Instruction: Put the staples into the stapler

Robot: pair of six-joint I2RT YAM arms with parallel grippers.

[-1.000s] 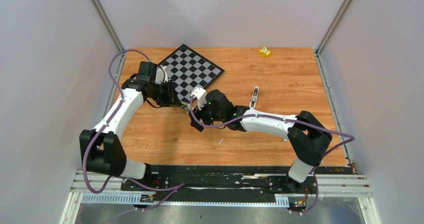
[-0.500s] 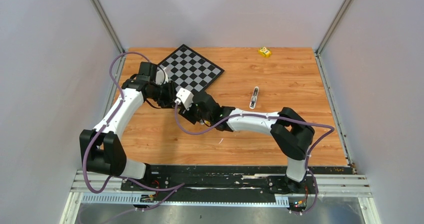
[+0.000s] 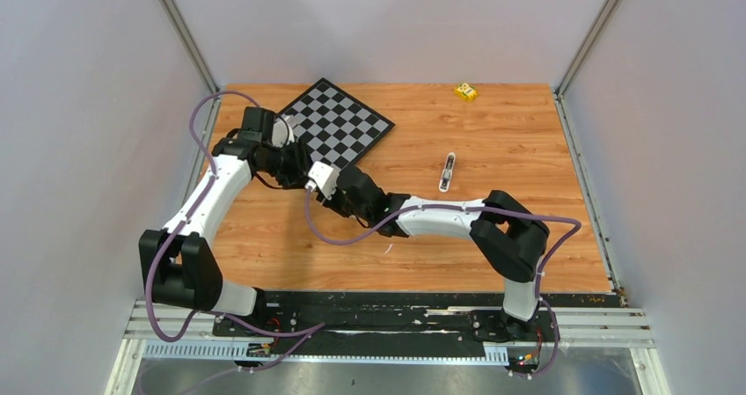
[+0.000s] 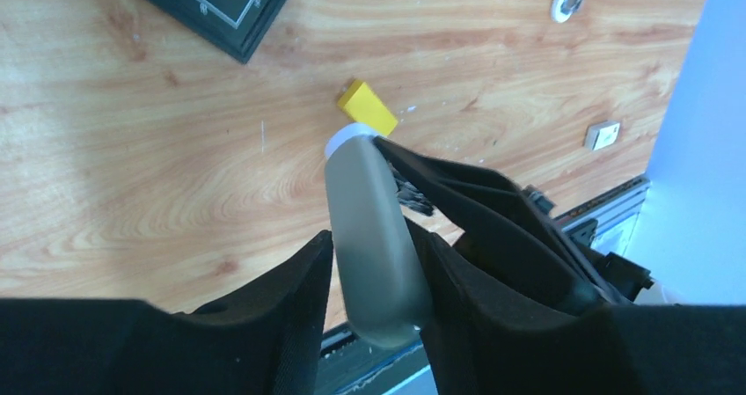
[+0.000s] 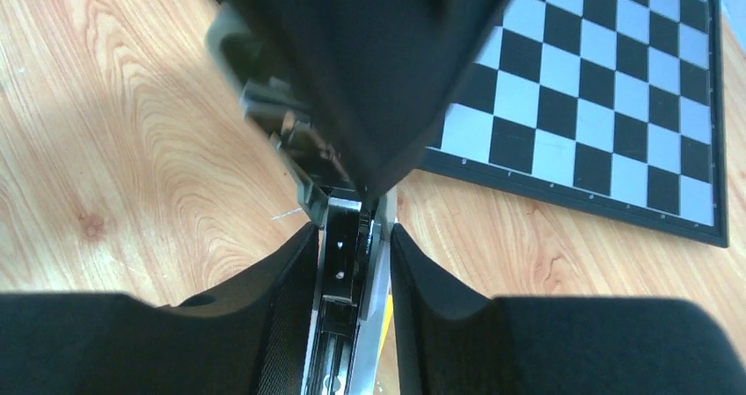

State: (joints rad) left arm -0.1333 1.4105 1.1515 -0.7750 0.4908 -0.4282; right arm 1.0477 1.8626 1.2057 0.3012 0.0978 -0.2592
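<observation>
Grey-olive plastic of the stapler (image 4: 374,228) cover fills the lower centre of the left wrist view, pinched between the fingers of the left gripper (image 4: 376,267). At lower centre of the right wrist view, the right gripper (image 5: 352,245) clamps the shiny metal tray (image 5: 345,285). Seen from above, both meet left of centre over the table (image 3: 493,131), just below the checkerboard (image 3: 339,122).

The step appears to be opening the stapler to expose its channel. Done well, the left grip keeps the cover fixed while the right swings the tray about the hinge without twisting, finishing channel-up.

The staples cannot be picked out. No writing is legible. The white box (image 4: 603,135) at the right edge is too small to read, and the yellow block (image 4: 365,106) shows no marking.
</observation>
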